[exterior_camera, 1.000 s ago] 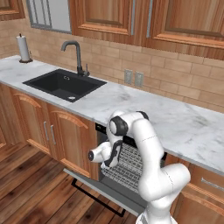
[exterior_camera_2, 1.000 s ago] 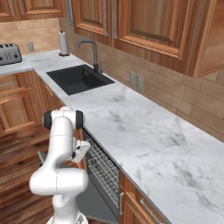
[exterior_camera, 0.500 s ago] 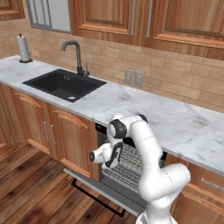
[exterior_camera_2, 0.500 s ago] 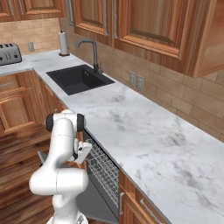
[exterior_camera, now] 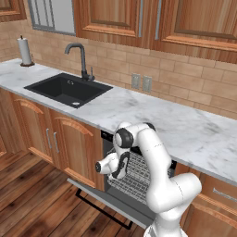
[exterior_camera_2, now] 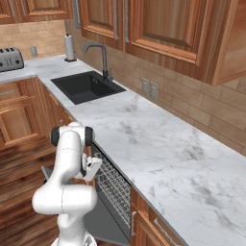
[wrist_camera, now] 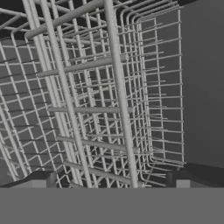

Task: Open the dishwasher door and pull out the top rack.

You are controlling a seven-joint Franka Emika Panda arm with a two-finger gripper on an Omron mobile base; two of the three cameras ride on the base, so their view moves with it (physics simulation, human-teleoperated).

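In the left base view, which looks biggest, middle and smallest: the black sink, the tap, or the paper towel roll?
1. Black sink, clearly biggest.
2. Tap.
3. Paper towel roll, smallest, though it stands farthest from the camera, so that is unsure.

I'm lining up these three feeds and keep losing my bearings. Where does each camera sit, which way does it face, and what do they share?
Left base view: behind the arm's left, facing the counter and sink; arm at lower right, dishwasher door folded down.
Right base view: behind its right, facing the same counter; arm at lower left.
Hand view: on the hand, looking along the open pincer at the top rack.
Shared: both base views show sink, faucet, arm.
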